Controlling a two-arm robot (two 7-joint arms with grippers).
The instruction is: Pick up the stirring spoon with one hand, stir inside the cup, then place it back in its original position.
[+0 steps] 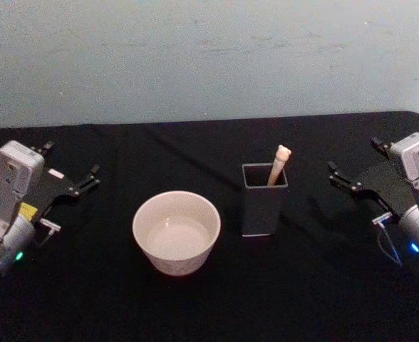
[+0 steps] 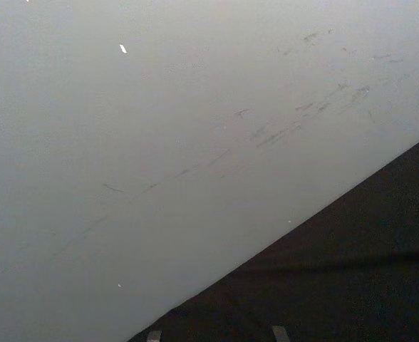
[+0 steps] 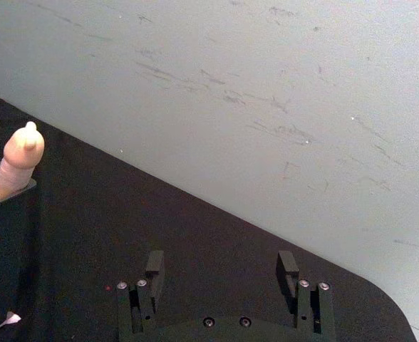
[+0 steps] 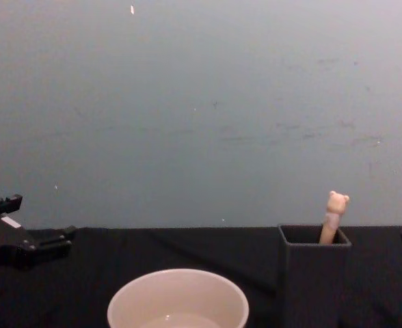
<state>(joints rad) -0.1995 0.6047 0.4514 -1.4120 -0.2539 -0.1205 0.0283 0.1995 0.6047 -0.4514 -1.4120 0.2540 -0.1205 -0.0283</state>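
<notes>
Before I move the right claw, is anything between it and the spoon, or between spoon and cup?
Nothing visible. Bare tablecloth lies between the right claw and the stirring spoon, which stands in the dark holder; the cup sits beside it, apart.

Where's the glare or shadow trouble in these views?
Head view: soft even light, no glare on the cup, shadows barely readable on the black cloth. Chest view: wall dims toward the cloth. Right wrist view: stirring spoon handle evenly lit; right gripper, jaws open, dark against cloth.

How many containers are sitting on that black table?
2: the cup left of centre, and the dark square holder beside it on its right, holding the stirring spoon. None seems hidden.
</notes>
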